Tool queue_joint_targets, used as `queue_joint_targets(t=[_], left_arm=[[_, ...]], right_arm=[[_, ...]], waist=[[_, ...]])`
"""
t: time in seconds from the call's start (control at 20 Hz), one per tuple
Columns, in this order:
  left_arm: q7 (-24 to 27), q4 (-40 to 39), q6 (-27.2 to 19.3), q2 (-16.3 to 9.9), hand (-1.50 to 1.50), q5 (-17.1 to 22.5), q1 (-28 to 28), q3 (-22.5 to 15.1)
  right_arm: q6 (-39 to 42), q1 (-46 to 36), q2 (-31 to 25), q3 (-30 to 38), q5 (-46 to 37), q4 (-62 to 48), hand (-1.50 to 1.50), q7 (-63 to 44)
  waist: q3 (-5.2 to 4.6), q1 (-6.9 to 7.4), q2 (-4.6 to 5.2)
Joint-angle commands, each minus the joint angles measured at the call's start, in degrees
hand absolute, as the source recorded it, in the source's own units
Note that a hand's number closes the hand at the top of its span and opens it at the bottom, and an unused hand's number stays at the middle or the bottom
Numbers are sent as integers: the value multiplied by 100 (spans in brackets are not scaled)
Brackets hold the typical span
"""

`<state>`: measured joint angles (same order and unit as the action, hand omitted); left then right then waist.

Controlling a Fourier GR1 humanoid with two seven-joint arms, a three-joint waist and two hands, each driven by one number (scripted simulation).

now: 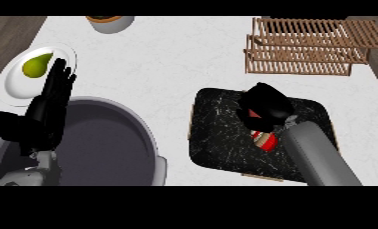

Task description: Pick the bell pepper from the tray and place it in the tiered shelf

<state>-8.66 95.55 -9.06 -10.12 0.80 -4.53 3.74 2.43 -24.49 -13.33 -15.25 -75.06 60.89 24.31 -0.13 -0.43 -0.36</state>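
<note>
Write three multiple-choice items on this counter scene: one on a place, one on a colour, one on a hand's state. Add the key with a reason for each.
1. Where does the tiered shelf stand?
A. at the upper right of the counter
B. on the tray
C. beside the plate

2. What colour is the bell pepper?
A. green
B. red
C. yellow

3. How is the left hand?
A. curled round the pear
B. pressing the tray
C. open, fingers straight, at the view's left

Key:
1 A: the wooden shelf sits beyond the dark tray, apart from it.
2 B: red shows beneath the right hand, which curls over the pepper.
3 C: its straight fingers overlap the rim of the plate, and the pear lies free.
</note>
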Motion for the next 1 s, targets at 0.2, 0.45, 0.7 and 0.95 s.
queue_joint_targets(t=[0.2, 0.45, 0.7, 0.95], left_arm=[[141, 9, 9, -14, 0, 30, 264, 104], [-96, 338, 72, -11, 0, 73, 371, 34], [40, 238, 2, 5, 0, -118, 335, -36], [-130, 323, -117, 136, 0, -161, 186, -122]], right_arm=[[574, 746, 468, 1673, 811, 63, 150, -2560], [1550, 1384, 1004, 1552, 1272, 2256, 150, -3459], [1639, 1195, 1317, 1985, 2311, 3809, 150, -4068], [1718, 1194, 1328, 2141, 2489, 5514, 150, -5405]], waist=[[0, -179, -11], [1, -120, -39], [4, -140, -50], [5, -144, -39]])
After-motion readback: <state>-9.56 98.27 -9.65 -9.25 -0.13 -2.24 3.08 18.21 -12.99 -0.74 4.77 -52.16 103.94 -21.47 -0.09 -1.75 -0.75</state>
